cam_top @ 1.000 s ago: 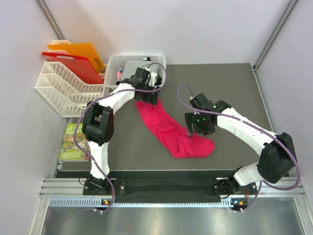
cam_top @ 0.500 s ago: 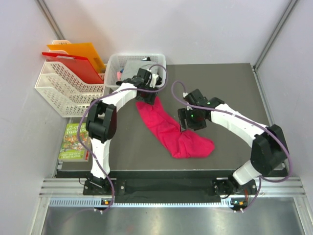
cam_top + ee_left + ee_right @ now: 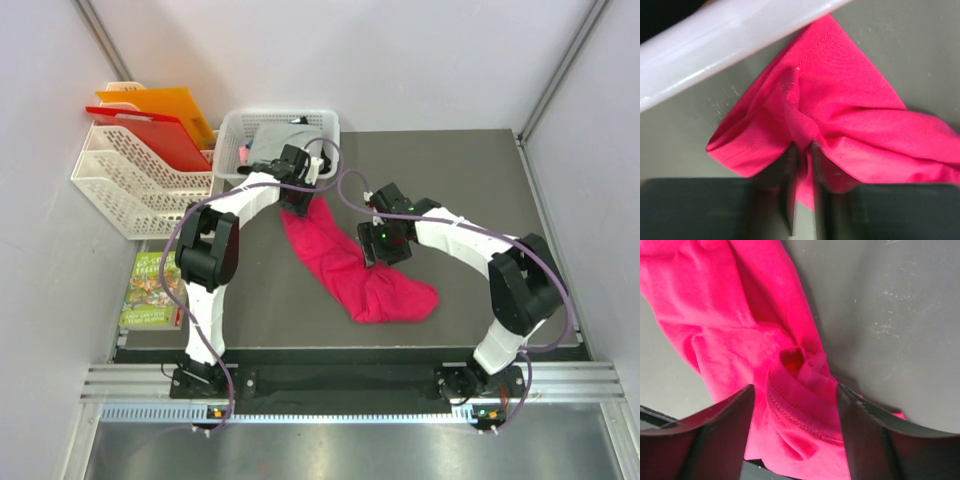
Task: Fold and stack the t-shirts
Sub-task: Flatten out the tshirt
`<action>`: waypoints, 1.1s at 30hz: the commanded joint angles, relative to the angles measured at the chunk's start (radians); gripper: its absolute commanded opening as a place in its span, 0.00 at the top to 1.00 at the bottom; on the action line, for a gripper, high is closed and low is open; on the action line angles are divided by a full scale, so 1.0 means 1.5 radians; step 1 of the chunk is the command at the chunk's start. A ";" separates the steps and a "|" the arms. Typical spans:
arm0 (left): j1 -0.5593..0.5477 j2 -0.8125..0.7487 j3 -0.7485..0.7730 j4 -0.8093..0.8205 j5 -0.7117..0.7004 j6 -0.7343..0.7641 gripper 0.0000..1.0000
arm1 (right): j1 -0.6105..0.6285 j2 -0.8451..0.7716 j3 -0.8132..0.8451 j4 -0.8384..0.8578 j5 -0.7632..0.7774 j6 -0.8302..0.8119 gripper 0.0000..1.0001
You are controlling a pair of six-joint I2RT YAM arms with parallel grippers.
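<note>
A bright pink-red t-shirt [image 3: 345, 265] lies bunched in a long diagonal strip on the dark table. My left gripper [image 3: 300, 205] is at its far end beside the white basket [image 3: 232, 130], and in the left wrist view the gripper [image 3: 802, 150] is shut on a pinched ridge of the pink cloth [image 3: 840, 100]. My right gripper [image 3: 368, 255] is over the strip's middle. In the right wrist view it [image 3: 795, 395] stands open, its fingers [image 3: 715, 425] on either side of a rolled, stitched hem of the shirt [image 3: 740, 305]. A grey t-shirt [image 3: 268, 138] lies in the basket.
A white file rack [image 3: 140, 180] with orange and red folders [image 3: 165, 110] stands left of the basket. A colourful booklet [image 3: 150, 290] lies at the table's left edge. The basket's white rim [image 3: 730, 30] runs just beyond the left gripper.
My left gripper has closed on the shirt's far end. The right arm has swung left and away from me onto the shirt's middle, and its jaws have narrowed somewhat.
</note>
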 commanded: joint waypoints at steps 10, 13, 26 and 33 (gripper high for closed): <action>0.002 -0.075 0.004 -0.001 -0.014 0.006 1.00 | -0.005 -0.058 0.028 -0.008 -0.038 -0.001 1.00; 0.002 -0.111 0.002 -0.014 -0.026 0.015 1.00 | -0.007 -0.084 0.060 -0.047 -0.027 0.001 1.00; 0.058 -0.204 0.203 -0.148 -0.161 0.110 1.00 | -0.151 -0.149 0.399 -0.216 0.013 0.006 1.00; 0.072 -0.224 0.198 -0.120 -0.239 0.166 1.00 | -0.253 -0.063 0.492 -0.191 0.006 0.000 1.00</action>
